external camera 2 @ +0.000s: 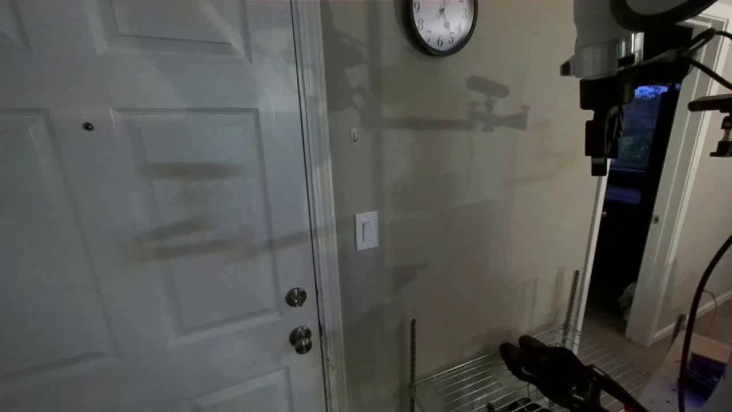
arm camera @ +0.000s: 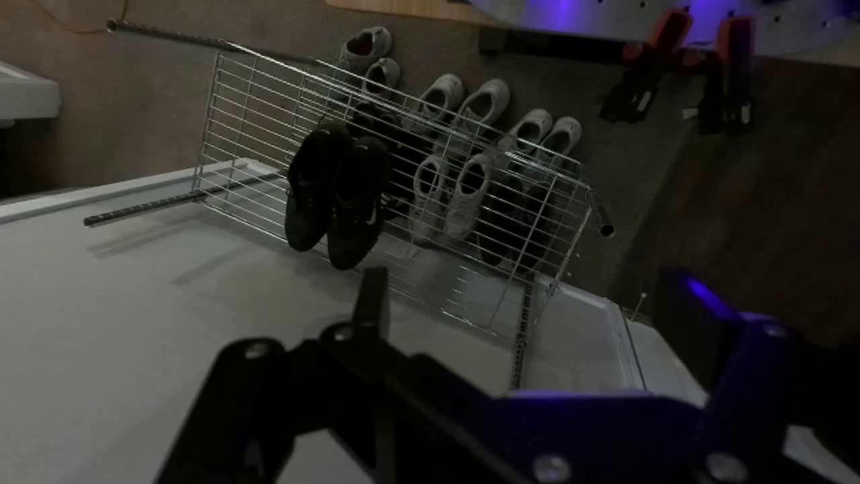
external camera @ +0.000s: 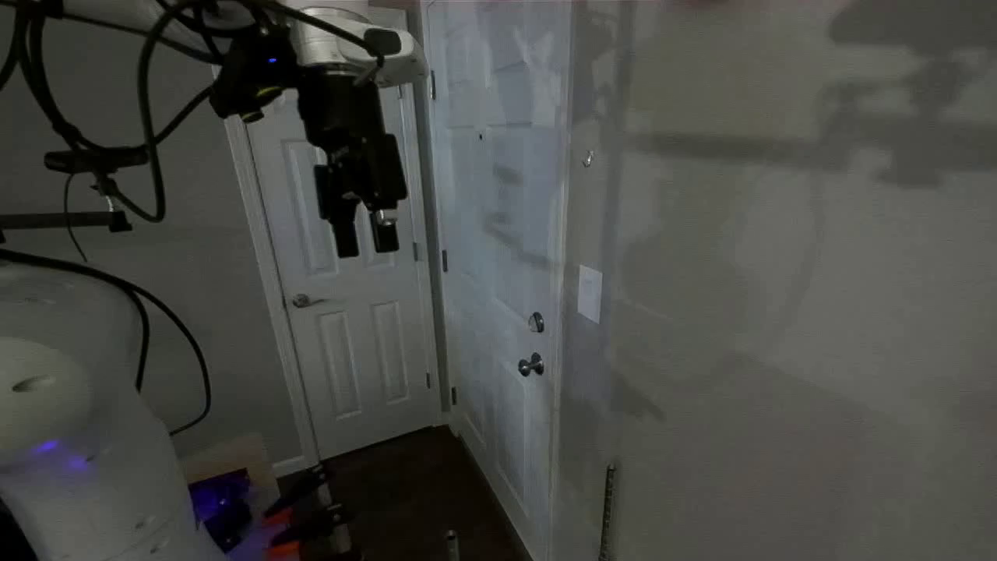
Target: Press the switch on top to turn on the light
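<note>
While 2 fingers [external camera: 346, 236] hang spread in open air, switch [external camera 2: 366, 231] sits near edge of door frame [external camera 2: 323, 206].

the switch [external camera 2: 366, 231] sits on the wall [external camera 2: 486, 240] just right of the door [external camera 2: 189, 206], below the hook [external camera 2: 354, 136]

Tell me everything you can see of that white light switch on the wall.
The light switch is a white, plastic-looking, upright rectangular plate with an oblong rocker in the middle. It is fixed to the wall, near the door frame but apart. The gripper hangs well away from it. On or off, I can't tell.
</note>
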`<state>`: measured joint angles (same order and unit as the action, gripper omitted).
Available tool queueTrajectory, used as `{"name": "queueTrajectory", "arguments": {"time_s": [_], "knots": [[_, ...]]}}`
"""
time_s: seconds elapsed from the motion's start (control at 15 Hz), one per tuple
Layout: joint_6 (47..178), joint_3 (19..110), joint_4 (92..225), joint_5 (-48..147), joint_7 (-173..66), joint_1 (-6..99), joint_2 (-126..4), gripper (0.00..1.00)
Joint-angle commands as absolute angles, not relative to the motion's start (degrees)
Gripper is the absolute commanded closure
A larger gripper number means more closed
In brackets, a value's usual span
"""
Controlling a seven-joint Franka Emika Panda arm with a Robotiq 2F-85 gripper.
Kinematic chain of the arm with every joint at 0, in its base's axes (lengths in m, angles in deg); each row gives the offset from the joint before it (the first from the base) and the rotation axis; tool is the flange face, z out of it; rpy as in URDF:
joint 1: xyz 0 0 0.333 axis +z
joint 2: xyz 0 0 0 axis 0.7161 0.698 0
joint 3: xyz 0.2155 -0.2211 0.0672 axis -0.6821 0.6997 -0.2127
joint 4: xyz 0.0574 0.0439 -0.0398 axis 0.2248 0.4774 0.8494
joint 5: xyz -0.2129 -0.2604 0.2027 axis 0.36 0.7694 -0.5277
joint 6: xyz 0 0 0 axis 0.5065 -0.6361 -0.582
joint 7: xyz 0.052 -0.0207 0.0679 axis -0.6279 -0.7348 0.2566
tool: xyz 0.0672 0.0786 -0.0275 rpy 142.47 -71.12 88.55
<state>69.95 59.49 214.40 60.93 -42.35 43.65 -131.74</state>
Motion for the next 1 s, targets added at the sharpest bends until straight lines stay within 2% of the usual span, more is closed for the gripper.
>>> {"name": "queueTrajectory", "arguments": {"time_s": [0.0, 0.53, 0.93], "knots": [[69.6, 60.3, 214.2, 61.5, -43.1, 44.9, -131.7, 0.0], [69.9, 60.5, 214.3, 61.4, -43.1, 45.0, -131.3, 0.0], [75.7, 59.7, 214.9, 62.4, -45.3, 44.9, -125.2, 0.0]]}}
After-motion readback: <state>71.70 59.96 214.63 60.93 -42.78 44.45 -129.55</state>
